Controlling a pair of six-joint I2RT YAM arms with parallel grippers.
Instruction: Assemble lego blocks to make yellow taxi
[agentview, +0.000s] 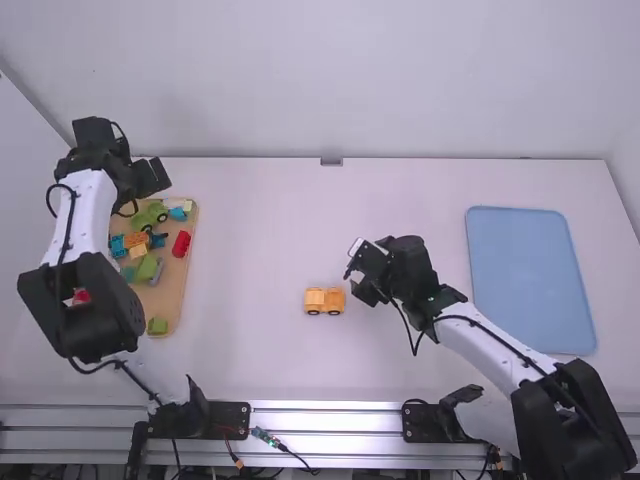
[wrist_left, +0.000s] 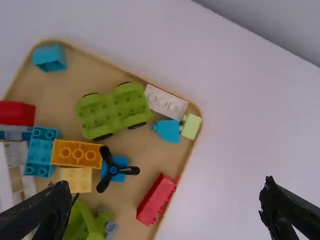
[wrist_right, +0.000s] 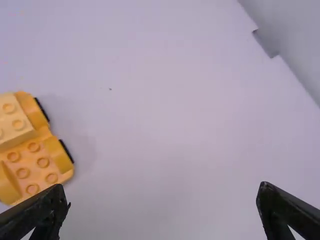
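A yellow-orange wheeled car base (agentview: 324, 301), with a lighter yellow block on part of it, stands at the table's middle. Just right of it, my right gripper (agentview: 357, 275) is open. In the right wrist view the car base (wrist_right: 42, 160) lies beyond one finger of the right gripper (wrist_right: 162, 210). Above the far end of the block tray is my left gripper (agentview: 157, 180). From the left wrist, the left gripper (wrist_left: 165, 207) stands open over an orange block (wrist_left: 76, 153), a pale yellow block (wrist_left: 76, 179) and other loose pieces, holding nothing.
The wooden tray (agentview: 178, 290) at the left holds several pieces, among them a green car base (wrist_left: 112, 111), a red block (wrist_left: 156, 200) and a blue block with a black propeller (wrist_left: 114, 170). A blue mat (agentview: 530, 280) lies at the right.
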